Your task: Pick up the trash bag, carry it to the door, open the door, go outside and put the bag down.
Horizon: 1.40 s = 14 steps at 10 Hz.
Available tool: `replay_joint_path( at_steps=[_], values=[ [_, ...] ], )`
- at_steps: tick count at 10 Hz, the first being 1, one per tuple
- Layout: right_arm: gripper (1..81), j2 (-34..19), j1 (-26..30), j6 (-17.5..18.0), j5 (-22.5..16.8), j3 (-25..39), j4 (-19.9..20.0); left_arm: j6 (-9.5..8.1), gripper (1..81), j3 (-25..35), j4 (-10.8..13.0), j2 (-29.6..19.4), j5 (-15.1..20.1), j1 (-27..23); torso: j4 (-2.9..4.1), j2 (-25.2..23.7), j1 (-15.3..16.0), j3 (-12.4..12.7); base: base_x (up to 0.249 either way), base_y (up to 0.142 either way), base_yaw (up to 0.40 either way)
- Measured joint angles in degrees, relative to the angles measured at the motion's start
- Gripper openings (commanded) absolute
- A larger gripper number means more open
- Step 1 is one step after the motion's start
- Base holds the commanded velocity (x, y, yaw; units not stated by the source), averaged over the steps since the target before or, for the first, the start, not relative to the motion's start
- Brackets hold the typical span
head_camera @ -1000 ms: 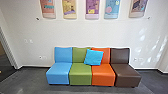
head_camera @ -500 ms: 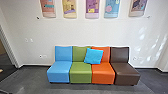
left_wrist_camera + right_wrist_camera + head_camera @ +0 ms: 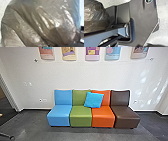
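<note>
The trash bag (image 3: pixel 41 23), a shiny, creased, see-through brownish-grey one, stands large before the camera in the left wrist view. In the right wrist view part of the same kind of bag (image 3: pixel 95 16) bulges beside the robot's dark plate and jointed bar. How the bag is held cannot be made out. At the left edge of the head view a doorway frame (image 3: pixel 9 94) rises beside a dark opening.
A row of joined seats in blue (image 3: pixel 59 115), green, orange and brown stands against the white wall, with a blue cushion (image 3: pixel 94 99) on it. Posters hang above. A dark leg with a caster (image 3: pixel 11 137) pokes in at the lower left.
The whole head view has shifted, with seats and posters higher in it, so the camera has moved. The caster leg has come into view at the lower left.
</note>
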Motion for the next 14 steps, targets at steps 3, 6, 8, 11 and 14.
replay_joint_path(
  at_steps=[3,6,8,11,14],
  values=[
    [81.1,0.04,-0.82,0.00,-0.32,-0.07,-0.02,0.00,1.0,0.00,-0.04,0.02,0.57,0.80,0.00,0.11,-0.02,0.68,0.000,0.000,0.000],
    [81.1,0.17,-0.63,0.00,-0.15,-0.09,0.00,-0.22,1.0,-0.05,-0.04,0.49,0.33,0.39,0.00,0.11,-0.09,1.23,0.000,0.000,0.000],
    [81.1,0.22,-0.79,0.01,-0.23,-0.62,0.00,-0.63,1.0,-1.02,-0.04,0.66,0.35,0.45,0.00,0.13,-0.09,1.23,0.000,0.000,0.000],
    [81.1,1.44,-0.71,0.01,-0.22,-2.06,0.00,-0.72,1.0,-4.16,-0.06,2.12,0.52,0.45,-2.08,0.13,-0.09,1.64,0.000,0.000,0.000],
    [81.1,1.55,-0.82,0.01,-0.30,-2.39,-0.02,-0.71,1.0,-4.60,-0.09,2.86,0.38,0.23,-3.48,0.13,-0.11,1.90,0.000,0.000,0.000]
  ],
)
